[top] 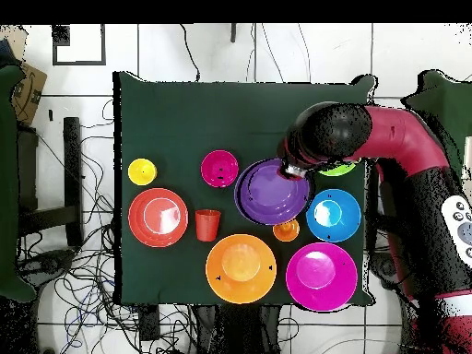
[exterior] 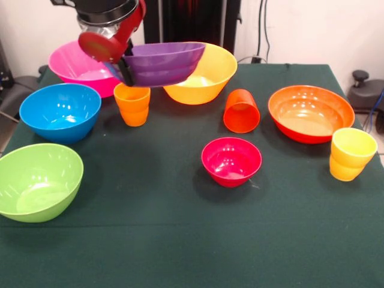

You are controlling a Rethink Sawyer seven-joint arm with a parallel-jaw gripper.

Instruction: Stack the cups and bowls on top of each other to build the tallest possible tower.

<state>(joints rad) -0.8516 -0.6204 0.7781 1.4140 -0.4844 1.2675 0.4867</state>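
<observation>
My gripper [exterior: 124,65] is shut on the left rim of the wide purple bowl [exterior: 163,63] and holds it tilted in the air, above the ribbed orange cup [exterior: 132,104] and in front of the yellow bowl [exterior: 207,78]. From overhead the purple bowl [top: 272,192] hangs beside the blue bowl [top: 333,215], and the arm hides the gripper. The pink bowl [exterior: 75,66], blue bowl [exterior: 60,111] and green bowl [exterior: 37,180] stand apart on the left. The small magenta-red bowl [exterior: 231,161] is at the middle. No pile shows.
The red-orange cup [exterior: 241,111] lies on its side beside the orange-red bowl [exterior: 311,113]. The ribbed yellow cup [exterior: 351,153] stands near the right table edge. The green cloth [exterior: 180,240] covers the table. From overhead the arm [top: 396,138] covers most of the green bowl [top: 338,170].
</observation>
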